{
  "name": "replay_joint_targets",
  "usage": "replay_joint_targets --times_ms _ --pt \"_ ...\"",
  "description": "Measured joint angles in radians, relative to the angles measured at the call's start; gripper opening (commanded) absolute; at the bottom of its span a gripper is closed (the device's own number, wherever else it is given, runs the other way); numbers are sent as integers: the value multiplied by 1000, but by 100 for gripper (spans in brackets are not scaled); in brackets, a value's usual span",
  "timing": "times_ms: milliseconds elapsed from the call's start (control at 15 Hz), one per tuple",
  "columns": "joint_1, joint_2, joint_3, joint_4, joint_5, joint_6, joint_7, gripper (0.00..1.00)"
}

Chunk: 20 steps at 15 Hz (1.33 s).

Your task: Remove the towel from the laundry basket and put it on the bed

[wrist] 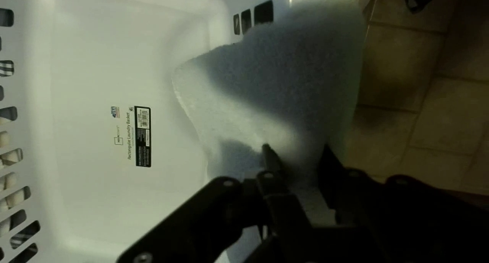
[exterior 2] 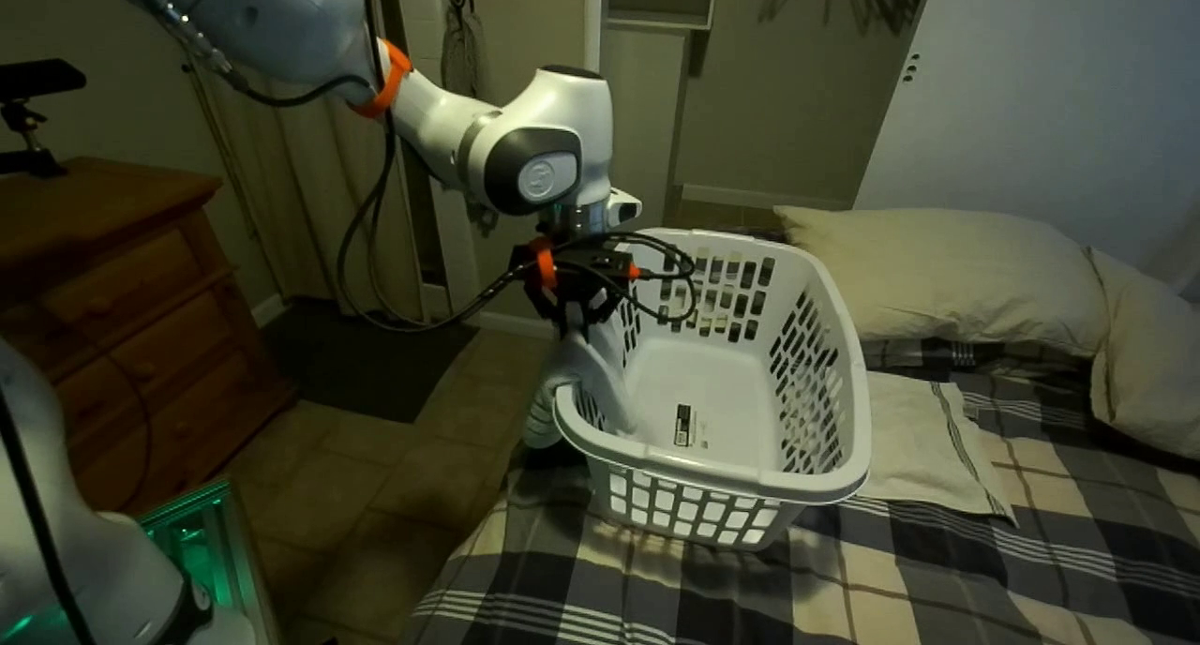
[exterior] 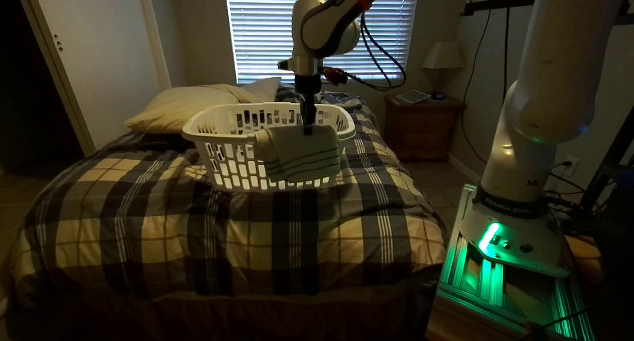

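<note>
The pale towel [exterior: 312,155] with thin dark stripes is draped over the rim of the white laundry basket [exterior: 233,136]. One part of the towel [exterior 2: 600,382] lies inside the basket [exterior 2: 712,472], and another hangs outside. My gripper [exterior: 308,129] points down at the towel's top. In an exterior view the towel peaks up into the gripper [exterior 2: 572,328]. In the wrist view the towel [wrist: 267,75] fills the narrow gap between the fingers [wrist: 296,145]. The basket stands on the plaid bed [exterior: 247,252], also seen in an exterior view [exterior 2: 937,593].
Another pale striped cloth [exterior 2: 923,448] lies flat on the bed beside the basket. Pale pillows [exterior: 168,103] lie at the bed's head. A nightstand [exterior: 421,128] with a lamp [exterior: 442,56] stands beyond the bed. A wooden dresser [exterior 2: 141,289] stands behind the arm. Cables loop round the wrist.
</note>
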Motion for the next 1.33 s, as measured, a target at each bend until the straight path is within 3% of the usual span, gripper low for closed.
replay_joint_targets --times_ms 533,933,1333 --pt "-31 -14 0 18 31 -17 -14 6" --pt "-52 -130 -13 8 93 -43 -21 6" --pt "-51 -301 -58 -23 183 -231 -21 6"
